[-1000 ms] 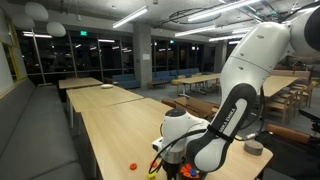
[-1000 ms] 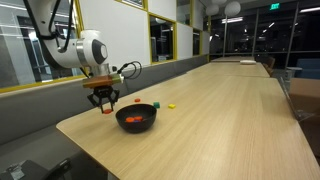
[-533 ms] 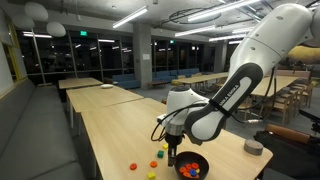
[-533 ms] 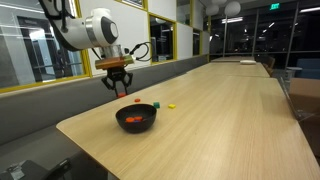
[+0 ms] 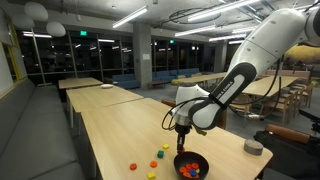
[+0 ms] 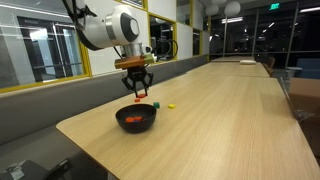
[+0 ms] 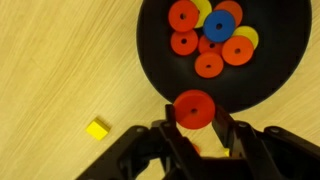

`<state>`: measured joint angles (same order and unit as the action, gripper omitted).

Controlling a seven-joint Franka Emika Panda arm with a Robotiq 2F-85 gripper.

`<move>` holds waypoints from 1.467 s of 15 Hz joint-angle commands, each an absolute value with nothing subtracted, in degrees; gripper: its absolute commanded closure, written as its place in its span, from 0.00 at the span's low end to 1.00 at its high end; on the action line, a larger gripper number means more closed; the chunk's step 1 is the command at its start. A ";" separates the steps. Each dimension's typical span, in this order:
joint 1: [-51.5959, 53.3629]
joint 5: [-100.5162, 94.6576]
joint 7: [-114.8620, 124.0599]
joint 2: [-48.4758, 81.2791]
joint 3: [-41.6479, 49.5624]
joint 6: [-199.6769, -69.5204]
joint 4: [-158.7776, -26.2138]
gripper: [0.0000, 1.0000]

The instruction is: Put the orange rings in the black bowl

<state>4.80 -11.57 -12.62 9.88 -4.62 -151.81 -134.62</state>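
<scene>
Hovering over black bowl (image 7: 155, 60), hand (image 7: 195, 123) clamped on orange ring (image 7: 194, 106) — more rings (image 7: 208, 64) inside

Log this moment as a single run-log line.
gripper: shut on orange ring | where: above black bowl, near rim | bowl: several orange rings inside | release: pending

No text, label, brand or number can be read anywhere; the only sign, a small green lit sign (image 5: 83, 32) (image 6: 272, 6) high up in both exterior views, is too small and blurred to read.
</scene>
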 commanded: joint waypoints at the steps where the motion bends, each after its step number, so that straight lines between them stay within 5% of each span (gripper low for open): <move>1: 3.56 -9.04 -14.66 8.93 -5.12 -150.31 -135.77 0.75; 7: 2.85 -4.44 -17.55 8.95 -5.69 -147.63 -137.61 0.75; 8: 2.82 -3.86 -18.04 9.00 -5.76 -147.14 -137.74 0.60; 9: 2.89 -3.62 -18.31 9.12 -5.77 -146.70 -137.77 0.33; 14: 2.92 -0.18 -21.01 9.79 -6.99 -147.49 -137.19 0.03; 22: 4.67 4.26 -21.51 13.61 -11.01 -147.57 -129.55 0.00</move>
